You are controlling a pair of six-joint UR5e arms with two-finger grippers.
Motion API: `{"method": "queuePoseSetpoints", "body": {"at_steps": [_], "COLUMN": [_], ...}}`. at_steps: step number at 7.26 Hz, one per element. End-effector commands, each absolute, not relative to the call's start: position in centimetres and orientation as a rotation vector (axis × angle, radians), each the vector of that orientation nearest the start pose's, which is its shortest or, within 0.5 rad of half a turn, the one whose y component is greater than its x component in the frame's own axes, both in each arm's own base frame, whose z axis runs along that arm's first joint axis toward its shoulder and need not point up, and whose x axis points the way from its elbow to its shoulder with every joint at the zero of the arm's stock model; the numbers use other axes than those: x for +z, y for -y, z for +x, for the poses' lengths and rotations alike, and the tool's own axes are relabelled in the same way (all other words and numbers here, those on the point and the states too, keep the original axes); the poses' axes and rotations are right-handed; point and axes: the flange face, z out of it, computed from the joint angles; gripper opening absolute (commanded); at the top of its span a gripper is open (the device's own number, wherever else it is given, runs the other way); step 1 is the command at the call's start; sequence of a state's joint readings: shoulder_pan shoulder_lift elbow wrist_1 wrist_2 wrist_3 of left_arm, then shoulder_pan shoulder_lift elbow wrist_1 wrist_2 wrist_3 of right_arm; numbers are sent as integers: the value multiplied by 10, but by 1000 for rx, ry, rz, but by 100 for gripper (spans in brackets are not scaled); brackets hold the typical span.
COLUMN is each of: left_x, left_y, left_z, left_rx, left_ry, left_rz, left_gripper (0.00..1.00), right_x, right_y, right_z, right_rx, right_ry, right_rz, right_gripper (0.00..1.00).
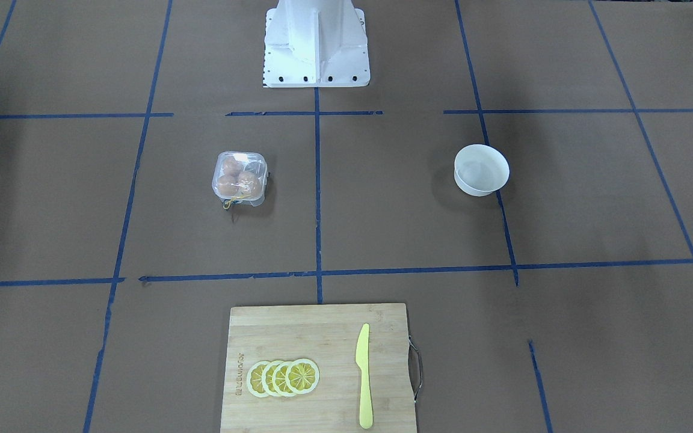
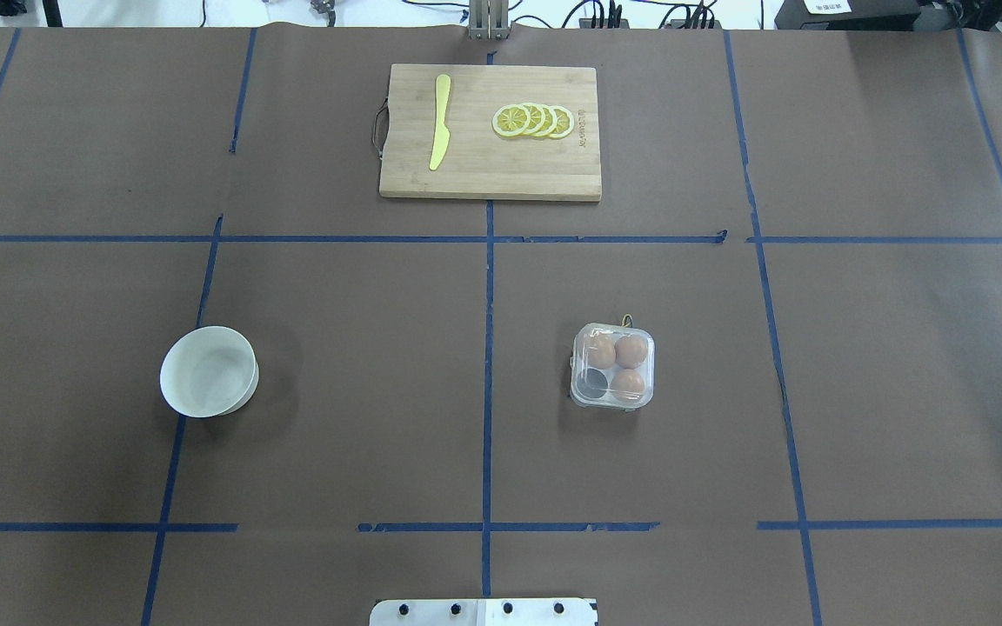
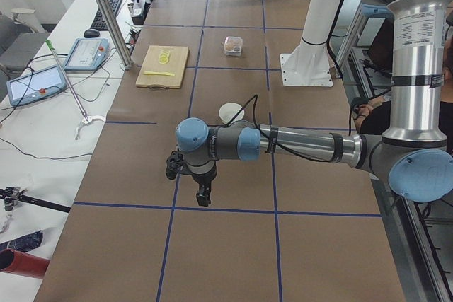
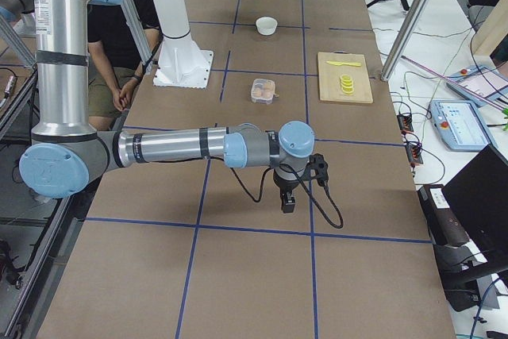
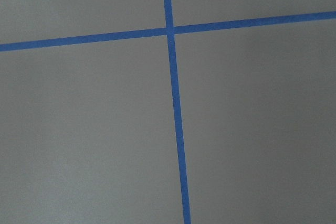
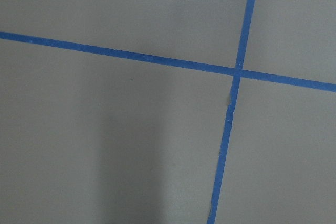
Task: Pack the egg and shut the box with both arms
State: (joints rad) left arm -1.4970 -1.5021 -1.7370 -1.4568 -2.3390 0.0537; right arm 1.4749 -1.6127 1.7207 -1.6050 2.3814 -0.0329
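The clear box (image 2: 612, 367) sits right of the table's centre line, and its lid seems to lie down over it. It holds three tan eggs (image 2: 630, 350); one cell (image 2: 592, 384) looks empty. The box also shows in the front view (image 1: 239, 177). The left arm's gripper (image 3: 204, 196) hangs over bare table far from the box, seen only in the left side view. The right arm's gripper (image 4: 287, 202) hangs likewise, seen only in the right side view. I cannot tell if either is open or shut. Both wrist views show only brown paper and blue tape.
A white bowl (image 2: 208, 372) stands on the left half of the table. A wooden cutting board (image 2: 475, 178) at the far edge carries a yellow knife (image 2: 440, 122) and lemon slices (image 2: 534, 121). The white base block (image 1: 316, 42) stands at the robot's side.
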Motion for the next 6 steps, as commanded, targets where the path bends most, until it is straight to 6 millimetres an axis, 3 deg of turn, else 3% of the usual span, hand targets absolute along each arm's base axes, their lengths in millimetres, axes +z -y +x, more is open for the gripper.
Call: {"method": "queuePoseSetpoints", "body": {"at_steps": [1,3,4,5,6], "left_x": [619,602,604,607,610], "left_y": [463,454,441,440,439], "left_z": [-32,-40,-41,-41,-41], "left_rx": [115,111,108,107,104], "left_ry": [-769,-769,-769,-769,-767], "left_rz": [-14,22,18,12,9], "left_gripper": [100,100,100,100,100], "right_x": [625,640,659,670,669], "right_y": [479,474,473,473,474], "right_z": [13,13,13,12,12], "right_rx": [-146,-147,-142,-140,-147], "right_ry": [813,813,814,819,827], "right_rz": [14,16,0,11,25], "right_gripper": [100,100,100,100,100]}}
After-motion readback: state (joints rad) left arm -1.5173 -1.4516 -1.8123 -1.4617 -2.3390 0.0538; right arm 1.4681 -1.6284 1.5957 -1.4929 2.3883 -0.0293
